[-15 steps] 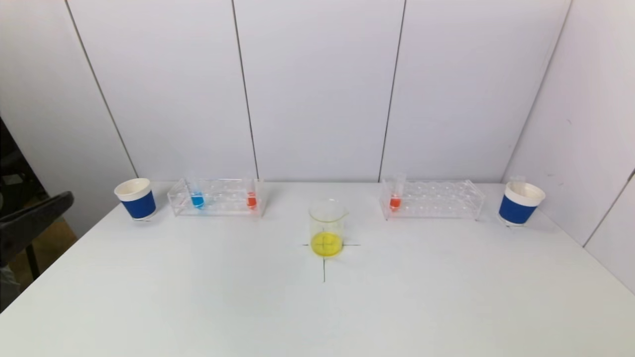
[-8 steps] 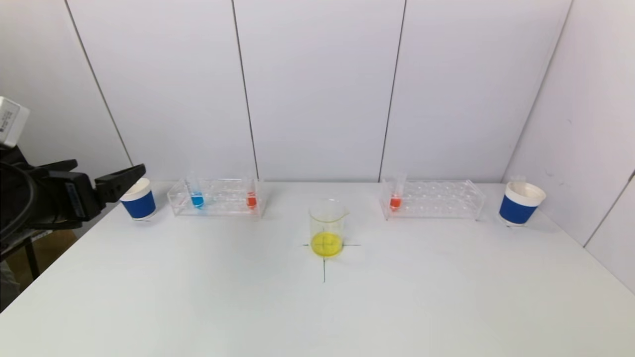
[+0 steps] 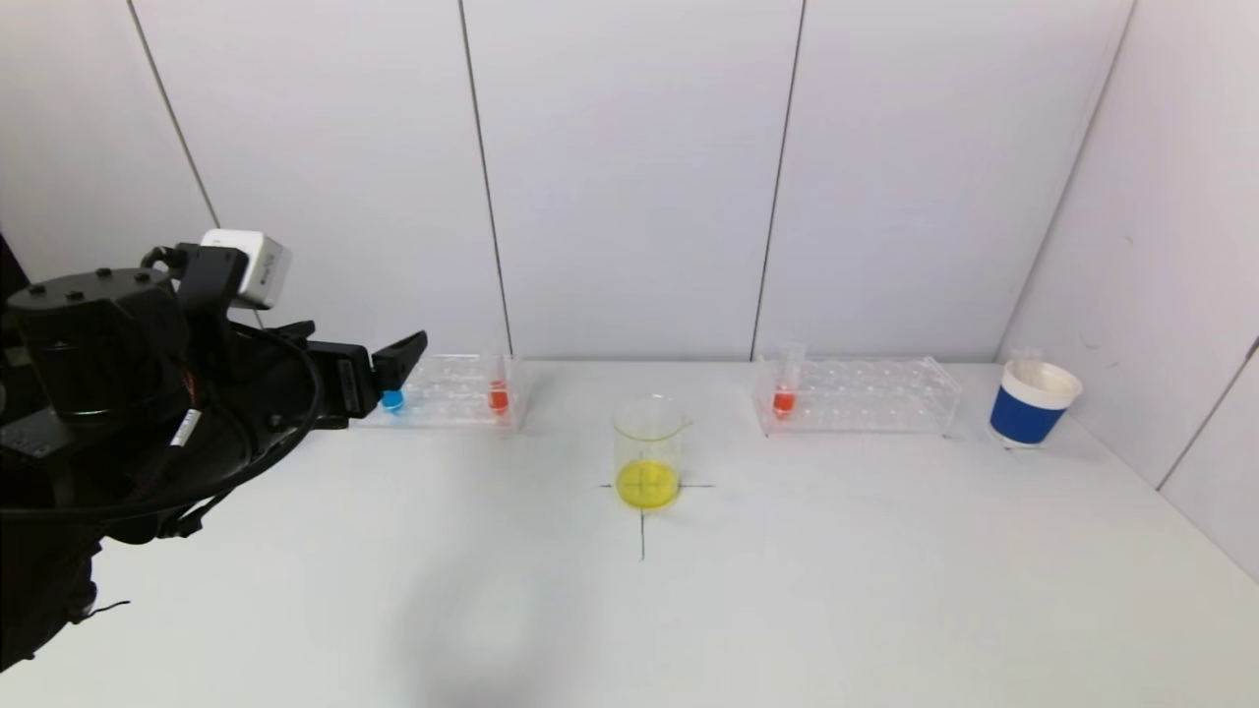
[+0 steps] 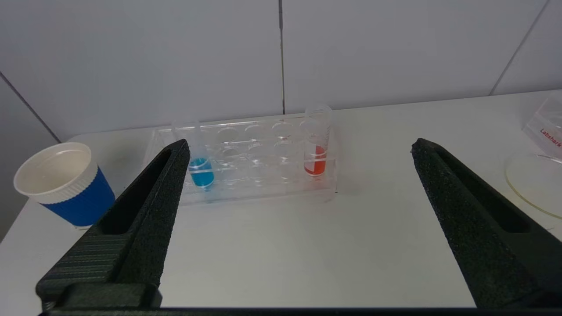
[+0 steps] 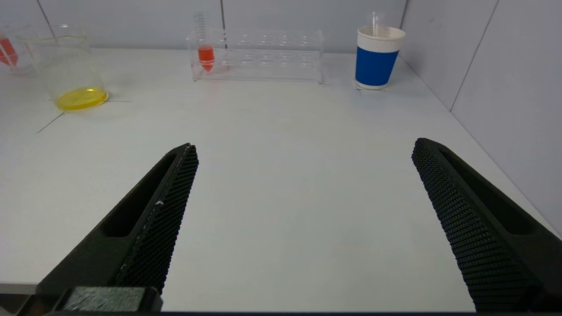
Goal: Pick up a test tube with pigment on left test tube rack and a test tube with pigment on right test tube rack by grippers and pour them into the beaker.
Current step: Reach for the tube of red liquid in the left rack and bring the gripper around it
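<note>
- The left gripper stood with its jaws spread wide and nothing between them, raised above the table and facing the left test tube rack straight ahead of it.
- In that rack, the blue tube sat just beside one fingertip line, leaning a little; the red tube stood upright nearer the middle of the jaw gap, both still well ahead of the fingertips.
- The right gripper was likewise spread and empty, low over the near table, with the right test tube rack and its single orange tube far ahead of it.
- The beaker, holding yellow liquid, stood to the inner side of the left gripper, between the two racks.
- Risks, as I judged them: a finger could clip the leaning blue tube or the light clear rack and shove it; the blue cup outside the jaw could be knocked; a slippery tube gripped too high might tilt and spill early.
</note>
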Available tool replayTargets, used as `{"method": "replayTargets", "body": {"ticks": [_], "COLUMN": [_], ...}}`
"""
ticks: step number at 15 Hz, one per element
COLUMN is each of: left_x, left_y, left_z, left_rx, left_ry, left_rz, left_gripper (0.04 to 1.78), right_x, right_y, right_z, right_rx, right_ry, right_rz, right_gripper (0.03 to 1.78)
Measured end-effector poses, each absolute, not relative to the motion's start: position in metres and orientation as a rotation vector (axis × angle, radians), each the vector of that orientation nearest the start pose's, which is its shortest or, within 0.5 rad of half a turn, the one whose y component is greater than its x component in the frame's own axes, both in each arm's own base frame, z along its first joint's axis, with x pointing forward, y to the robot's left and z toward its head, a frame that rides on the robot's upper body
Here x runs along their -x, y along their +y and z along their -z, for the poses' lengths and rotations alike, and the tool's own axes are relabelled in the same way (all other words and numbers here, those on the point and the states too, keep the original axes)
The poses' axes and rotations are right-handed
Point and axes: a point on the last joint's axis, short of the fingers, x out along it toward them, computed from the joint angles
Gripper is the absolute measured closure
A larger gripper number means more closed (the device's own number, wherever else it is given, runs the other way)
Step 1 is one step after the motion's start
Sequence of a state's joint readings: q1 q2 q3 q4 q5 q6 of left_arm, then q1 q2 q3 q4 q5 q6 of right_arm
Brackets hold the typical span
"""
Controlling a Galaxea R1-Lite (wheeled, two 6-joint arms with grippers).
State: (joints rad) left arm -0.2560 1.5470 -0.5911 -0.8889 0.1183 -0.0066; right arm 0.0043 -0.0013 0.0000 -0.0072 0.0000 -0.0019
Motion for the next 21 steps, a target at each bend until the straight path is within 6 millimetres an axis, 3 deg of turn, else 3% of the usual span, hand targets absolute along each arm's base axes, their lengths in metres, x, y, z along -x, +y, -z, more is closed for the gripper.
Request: {"method": "replayTargets", "body": {"ticks": [11, 21], "left_x": [-0.282, -0.318], "left_y": [-0.087, -0.102], "left_z": [-0.125, -0.088], "left_rx": [-0.006, -0.001], "left_ry": [0.069, 0.046], "left_rz": [0.117, 0.120], "left_gripper": [0.06, 0.06], "right_x": [0.023, 0.023], "right_y": [0.000, 0.000], "right_z": [-0.076, -0.076], "right_rx": [0.002, 0.002], "right_ry": [-0.009, -0.009], "right_rz": [-0.004, -0.004], "right_gripper": [0.04, 0.04]}}
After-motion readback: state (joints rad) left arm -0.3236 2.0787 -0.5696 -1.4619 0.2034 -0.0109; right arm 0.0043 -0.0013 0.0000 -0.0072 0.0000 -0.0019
